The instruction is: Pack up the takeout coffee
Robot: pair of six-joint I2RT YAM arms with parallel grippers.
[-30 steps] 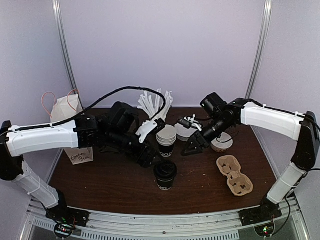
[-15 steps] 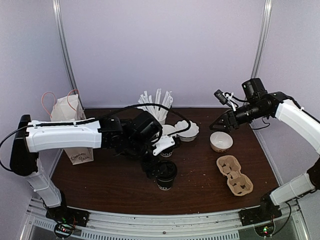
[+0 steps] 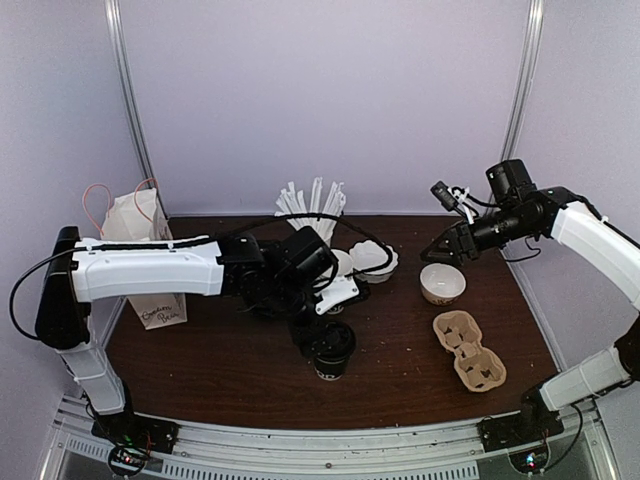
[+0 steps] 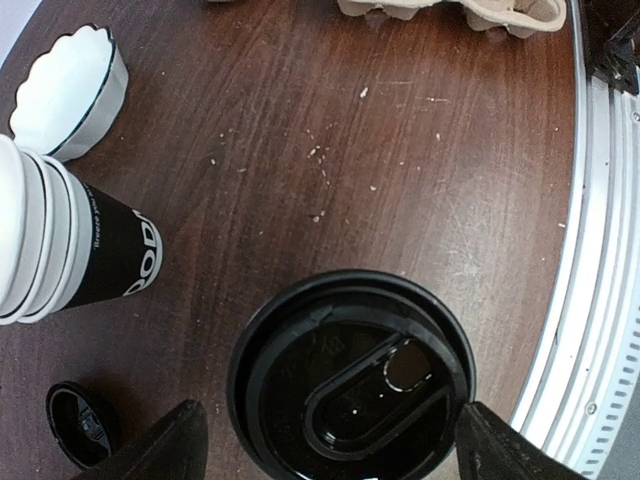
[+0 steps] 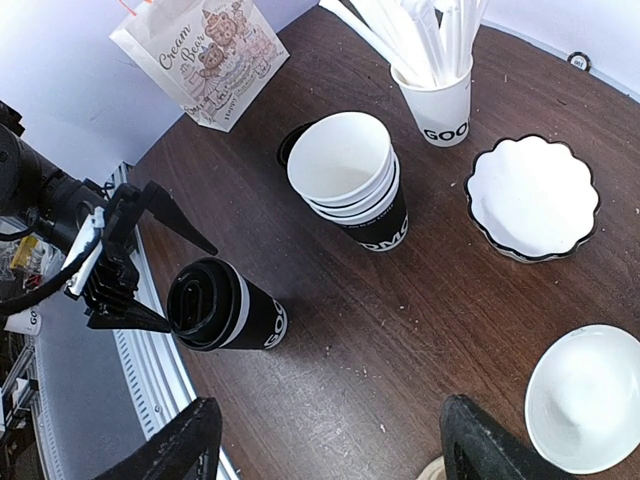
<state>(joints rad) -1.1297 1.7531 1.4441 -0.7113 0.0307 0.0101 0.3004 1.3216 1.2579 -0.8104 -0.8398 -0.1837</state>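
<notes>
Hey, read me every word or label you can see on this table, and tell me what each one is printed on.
"Cream", then a word starting "Bea": on the paper bag.
"GOO", cut off at the edge: on the white cup of straws.
"GO", with the rest blurred: on the black cup at the bottom of the stack. The small line on its side is too small to read.
"GO", with the rest turned away: on the takeout coffee.
</notes>
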